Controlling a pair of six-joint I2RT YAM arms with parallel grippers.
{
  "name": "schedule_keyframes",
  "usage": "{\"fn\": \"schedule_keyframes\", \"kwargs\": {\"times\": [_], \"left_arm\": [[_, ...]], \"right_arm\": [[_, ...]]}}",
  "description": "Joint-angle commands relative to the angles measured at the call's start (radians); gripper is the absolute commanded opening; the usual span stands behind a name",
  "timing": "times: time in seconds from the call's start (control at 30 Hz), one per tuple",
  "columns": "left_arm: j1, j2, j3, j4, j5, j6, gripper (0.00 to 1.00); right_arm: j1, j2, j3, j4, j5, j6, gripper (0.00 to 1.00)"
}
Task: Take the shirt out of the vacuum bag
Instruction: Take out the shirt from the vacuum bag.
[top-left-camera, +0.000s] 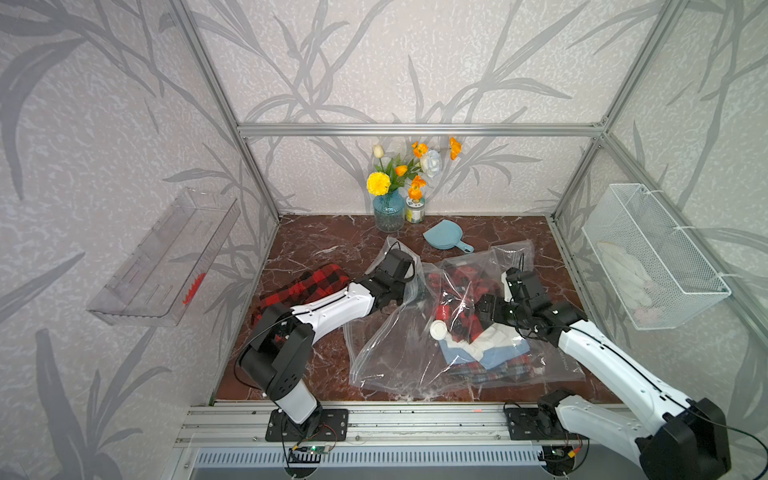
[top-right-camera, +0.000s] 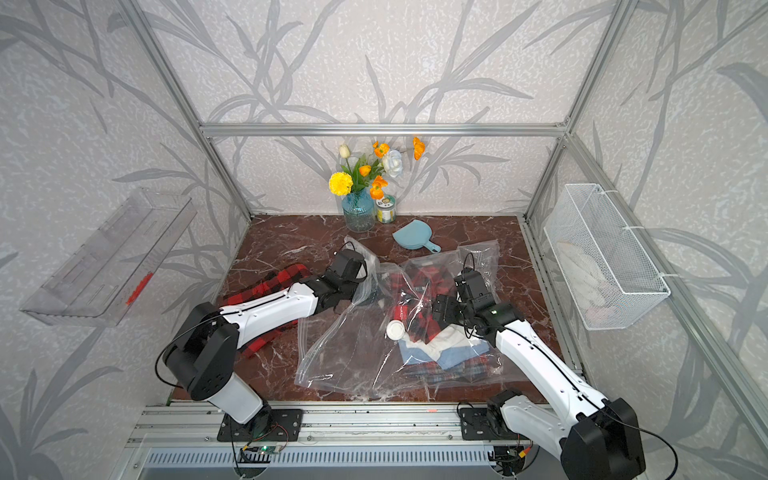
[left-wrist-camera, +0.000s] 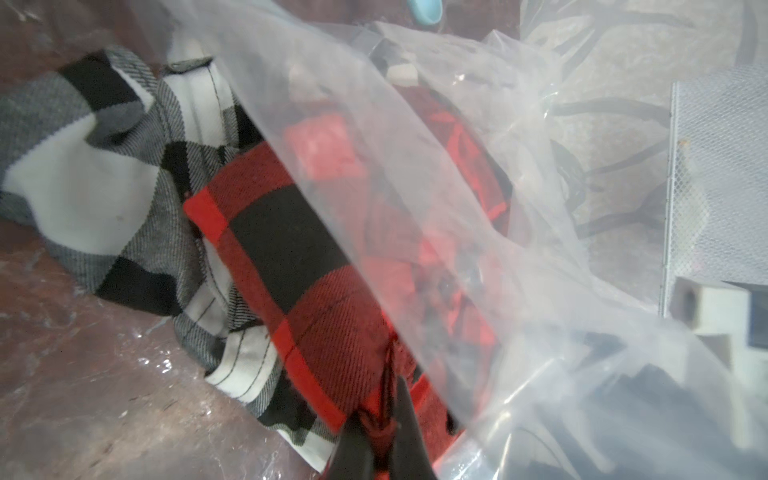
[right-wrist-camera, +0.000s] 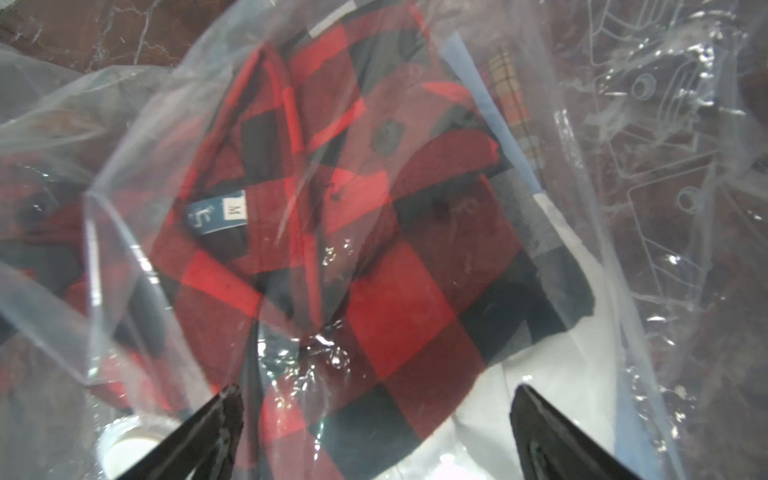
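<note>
Bright even light; glare specks on vacuum bag (right-wrist-camera: 328, 357); wrist views soft; top-view edges bowed.

Red-and-black checked shirt (left-wrist-camera: 291, 257), clear vacuum bag (top-left-camera: 386, 361), white valve cap (top-left-camera: 439, 331)

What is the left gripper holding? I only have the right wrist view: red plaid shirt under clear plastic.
Observer: The left gripper is shut on a fold of red-and-black plaid cloth, per the left wrist view.
Operator: Anything lying outside the bag?
Observer: In both top views a red plaid garment lies on the table outside the vacuum bag.
Operator: Anything else near that grip?
Observer: A black, white and grey plaid garment lies against the pinched cloth.
</note>
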Motion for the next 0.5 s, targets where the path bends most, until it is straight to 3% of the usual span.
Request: {"fn": "schedule_keyframes", "kwargs": {"times": [0.0, 0.1, 0.2, 0.37, 0.47], "left_arm": [[0.005, -0.083, 0.027, -0.018, -0.013, 0.021, 0.0], [0.018, -0.08, 0.029, -0.05, -0.027, 0.047, 0.0], [0.046, -0.079, -0.009, 0.006, -0.005, 0.012, 0.0], [0.054, -0.084, 0.054, -0.02, 0.003, 0.029, 0.0], [0.064, -0.097, 0.089, -0.045, 0.008, 0.042, 0.0]], "right_arm": [[-0.019, 0.023, -0.021, 0.022, 0.033, 0.026, 0.99], [-0.027, 0.021, -0.034, 0.035, 0.043, 0.042, 0.99], [-0.028, 0.005, -0.047, 0.03, 0.034, 0.049, 0.92], [-0.028, -0.028, -0.109, 0.028, 0.028, 0.102, 0.64], [-0.029, -0.033, -0.143, 0.044, 0.042, 0.127, 0.56]]}}
